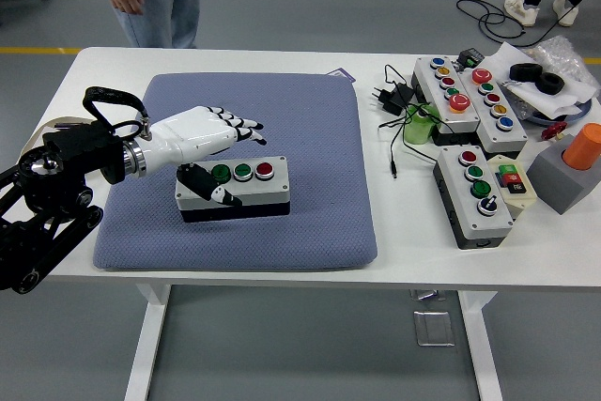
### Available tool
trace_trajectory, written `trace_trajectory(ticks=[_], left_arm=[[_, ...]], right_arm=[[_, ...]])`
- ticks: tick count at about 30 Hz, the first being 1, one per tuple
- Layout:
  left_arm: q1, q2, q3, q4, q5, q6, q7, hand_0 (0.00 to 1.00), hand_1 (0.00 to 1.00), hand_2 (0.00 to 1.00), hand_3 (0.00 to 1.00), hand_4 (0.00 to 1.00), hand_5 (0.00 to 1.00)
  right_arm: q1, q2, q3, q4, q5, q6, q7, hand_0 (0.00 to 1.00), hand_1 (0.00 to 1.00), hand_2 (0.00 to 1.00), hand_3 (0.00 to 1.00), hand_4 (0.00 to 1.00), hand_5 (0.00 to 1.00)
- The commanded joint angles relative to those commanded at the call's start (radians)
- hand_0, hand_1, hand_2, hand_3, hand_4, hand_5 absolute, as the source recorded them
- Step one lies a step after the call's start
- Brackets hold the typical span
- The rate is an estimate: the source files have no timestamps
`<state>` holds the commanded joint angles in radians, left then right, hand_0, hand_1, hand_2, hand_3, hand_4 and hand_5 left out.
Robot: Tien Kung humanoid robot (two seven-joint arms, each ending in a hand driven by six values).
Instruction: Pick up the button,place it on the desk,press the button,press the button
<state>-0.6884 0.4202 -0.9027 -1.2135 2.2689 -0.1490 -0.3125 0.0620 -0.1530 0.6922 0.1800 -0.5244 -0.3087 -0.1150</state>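
A grey button box (235, 187) with a black base and two green buttons and one red button on top lies on the blue-grey mat (282, 110). My left hand (202, 138), white with black fingertips, hovers just above the box's left end. Its fingers are spread and hold nothing, and its thumb (211, 189) hangs down over the box's left front. My right arm is out of view.
Several other button boxes (474, 190) stand on the right of the table with a black plug and cable (392, 100), a green cup (421, 126) and an orange knob on a grey block (575, 168). A tray (38, 143) lies at the left. A person stands beyond the far left edge.
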Motion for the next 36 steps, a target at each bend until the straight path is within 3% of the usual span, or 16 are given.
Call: trace_trajectory(ticks=[6, 7, 11, 12, 13, 18, 19, 24, 25, 29, 36], left_arm=[[0.063, 0.008, -0.129, -0.126, 0.000, -0.020, 0.057, 0.905, 0.942, 0.998, 0.920, 0.998, 0.585], [0.072, 0.011, -0.138, -0.147, 0.000, -0.014, 0.075, 0.409, 0.447, 0.483, 0.869, 0.755, 0.276], [0.105, 0.020, -0.158, -0.229, 0.000, 0.011, 0.150, 0.409, 0.447, 0.483, 0.869, 0.755, 0.276], [0.115, 0.021, -0.162, -0.253, 0.000, 0.000, 0.169, 0.409, 0.447, 0.483, 0.869, 0.755, 0.276], [0.121, 0.021, -0.163, -0.271, 0.000, -0.018, 0.188, 0.031, 0.082, 0.106, 0.745, 0.635, 0.002], [0.138, 0.021, -0.147, -0.320, 0.000, -0.098, 0.244, 0.031, 0.082, 0.106, 0.745, 0.635, 0.002], [0.139, 0.021, -0.144, -0.325, 0.000, -0.112, 0.249, 0.002, 0.002, 0.005, 0.694, 0.607, 0.002], [0.141, 0.022, -0.124, -0.348, 0.000, -0.176, 0.295, 0.002, 0.002, 0.005, 0.694, 0.607, 0.002], [0.142, 0.022, -0.121, -0.353, 0.000, -0.191, 0.305, 0.004, 0.002, 0.002, 0.735, 0.497, 0.002], [0.146, 0.023, -0.110, -0.371, 0.000, -0.243, 0.345, 0.004, 0.002, 0.002, 0.735, 0.497, 0.002], [0.147, 0.021, -0.098, -0.366, 0.000, -0.265, 0.367, 0.012, 0.002, 0.002, 0.741, 0.474, 0.002]], right_arm=[[-0.003, 0.000, 0.001, 0.000, 0.001, 0.000, 0.001, 0.630, 0.490, 0.540, 0.582, 0.257, 0.012], [-0.003, 0.000, 0.001, 0.000, 0.001, 0.000, 0.001, 0.630, 0.490, 0.540, 0.583, 0.257, 0.013], [-0.006, 0.000, 0.002, 0.000, 0.001, 0.000, 0.001, 0.630, 0.490, 0.540, 0.583, 0.257, 0.013], [-0.007, 0.001, 0.002, 0.000, 0.002, 0.000, 0.001, 0.630, 0.490, 0.540, 0.583, 0.257, 0.013], [-0.009, 0.001, 0.003, 0.000, 0.003, 0.000, 0.001, 0.631, 0.490, 0.540, 0.583, 0.258, 0.013], [-0.012, 0.001, 0.005, 0.000, 0.001, 0.000, -0.001, 0.631, 0.490, 0.540, 0.583, 0.258, 0.013], [-0.012, 0.001, 0.005, 0.000, 0.001, 0.000, -0.001, 0.631, 0.489, 0.540, 0.583, 0.258, 0.015], [-0.015, 0.001, 0.007, 0.000, -0.001, -0.001, -0.003, 0.631, 0.489, 0.540, 0.583, 0.258, 0.015], [-0.016, 0.001, 0.008, 0.000, -0.002, -0.001, -0.004, 0.631, 0.490, 0.540, 0.583, 0.257, 0.014], [-0.020, 0.001, 0.010, 0.000, -0.005, 0.000, -0.006, 0.631, 0.490, 0.540, 0.583, 0.257, 0.014], [-0.021, 0.000, 0.007, 0.000, -0.005, 0.000, -0.004, 0.631, 0.490, 0.540, 0.582, 0.257, 0.014]])
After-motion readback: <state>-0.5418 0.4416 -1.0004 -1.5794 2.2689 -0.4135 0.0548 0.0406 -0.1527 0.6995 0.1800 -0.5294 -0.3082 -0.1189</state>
